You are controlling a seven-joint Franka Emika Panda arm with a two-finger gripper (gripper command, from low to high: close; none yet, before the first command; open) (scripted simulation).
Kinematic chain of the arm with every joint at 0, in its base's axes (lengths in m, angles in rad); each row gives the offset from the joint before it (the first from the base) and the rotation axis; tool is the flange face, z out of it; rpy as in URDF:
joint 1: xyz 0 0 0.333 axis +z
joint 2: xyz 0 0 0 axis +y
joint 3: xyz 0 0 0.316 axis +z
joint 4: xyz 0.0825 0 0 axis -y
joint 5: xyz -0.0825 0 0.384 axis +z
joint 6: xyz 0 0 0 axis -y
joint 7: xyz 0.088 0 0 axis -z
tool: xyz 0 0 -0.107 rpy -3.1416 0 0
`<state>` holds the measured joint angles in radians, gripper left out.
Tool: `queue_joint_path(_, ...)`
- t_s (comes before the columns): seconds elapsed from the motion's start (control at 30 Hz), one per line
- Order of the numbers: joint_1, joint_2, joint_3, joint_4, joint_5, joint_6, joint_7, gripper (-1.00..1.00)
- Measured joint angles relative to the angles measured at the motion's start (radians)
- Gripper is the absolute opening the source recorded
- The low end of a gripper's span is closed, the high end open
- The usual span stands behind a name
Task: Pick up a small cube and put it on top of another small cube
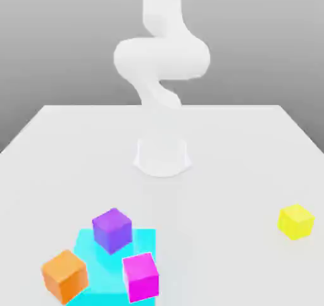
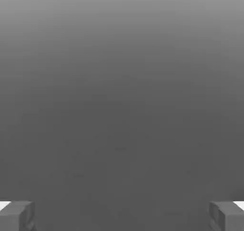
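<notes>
- Jaws of the gripper (image 2: 122, 215) spread wide apart, nothing between them, plain grey beyond.
- Arm (image 1: 161, 58) reared above its base, well apart from every cube; probably pre-approach.
- Purple cube (image 1: 112, 230) and magenta cube (image 1: 140, 277) resting on a cyan patch (image 1: 85, 248); orange cube (image 1: 64, 275) at its edge; yellow cube (image 1: 295, 221) alone toward the exterior view's right.
- No writing or labels legible anywhere.

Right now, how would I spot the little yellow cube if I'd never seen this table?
Start at the robot's round white base on the white table. Three cubes cluster around a cyan patch toward the exterior view's left; look the opposite way, to the right. The yellow cube sits there alone, on bare table.
</notes>
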<state>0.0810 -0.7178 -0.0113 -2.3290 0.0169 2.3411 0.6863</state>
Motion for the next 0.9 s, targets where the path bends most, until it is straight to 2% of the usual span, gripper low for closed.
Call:
queue_joint_path(0.27,0.245,0.268,-0.013,-0.094,0.058,0.132,-0.371,0.00)
queue_joint_path(0.6,0.461,0.593,0.065,-0.209,0.094,0.295,-0.799,0.00)
queue_joint_path(0.73,0.550,0.722,0.106,-0.256,0.051,0.362,-0.929,0.00)
queue_joint_path(0.9,0.613,0.886,0.116,-0.295,-0.066,0.459,-1.006,0.00)
